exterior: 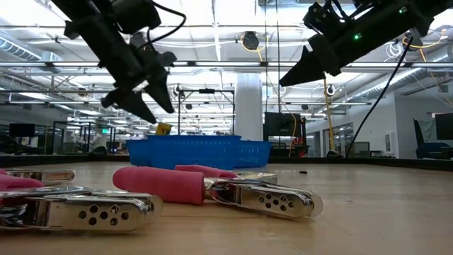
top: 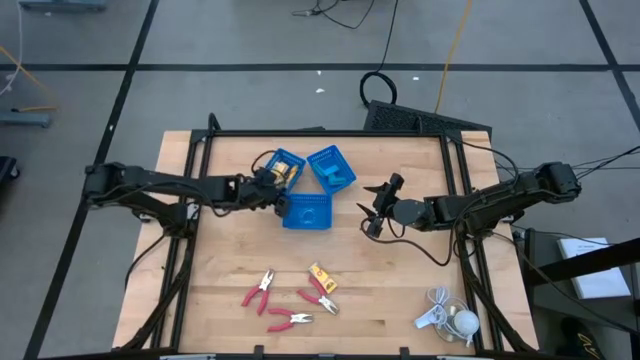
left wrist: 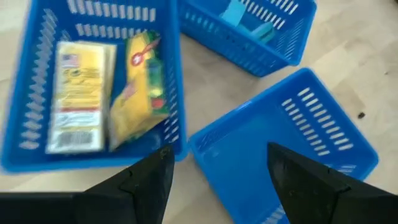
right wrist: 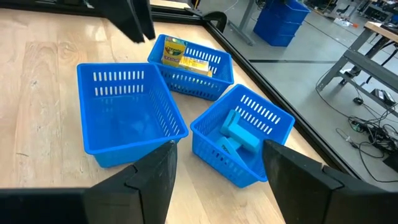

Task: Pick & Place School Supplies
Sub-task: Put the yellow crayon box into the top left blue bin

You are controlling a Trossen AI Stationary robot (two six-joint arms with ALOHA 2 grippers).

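Note:
Three blue trays sit mid-table. One tray [left wrist: 25, 143] holds yellow-orange packets [left wrist: 81, 93], one [right wrist: 205, 143] holds light-blue oblong pieces [right wrist: 239, 134], and one [right wrist: 99, 143] shows nothing inside. My left gripper [top: 272, 193] [left wrist: 217, 155] hovers open and empty above the gap between the packet tray and the empty tray. My right gripper [top: 372, 208] [right wrist: 217, 146] hangs open and empty to the right of the trays, raised off the table. Three red-handled pliers [top: 262, 290] [top: 290, 320] [top: 320, 298] and one loose yellow packet [top: 322, 275] lie flat near the table's near edge.
A white corded gadget [top: 445, 315] lies at the near right corner. A dark frame [top: 330, 132] runs along the table's far and side edges. Bare wood [top: 230, 250] stretches between the trays and the pliers. In the low view the pliers [exterior: 177, 184] fill the foreground.

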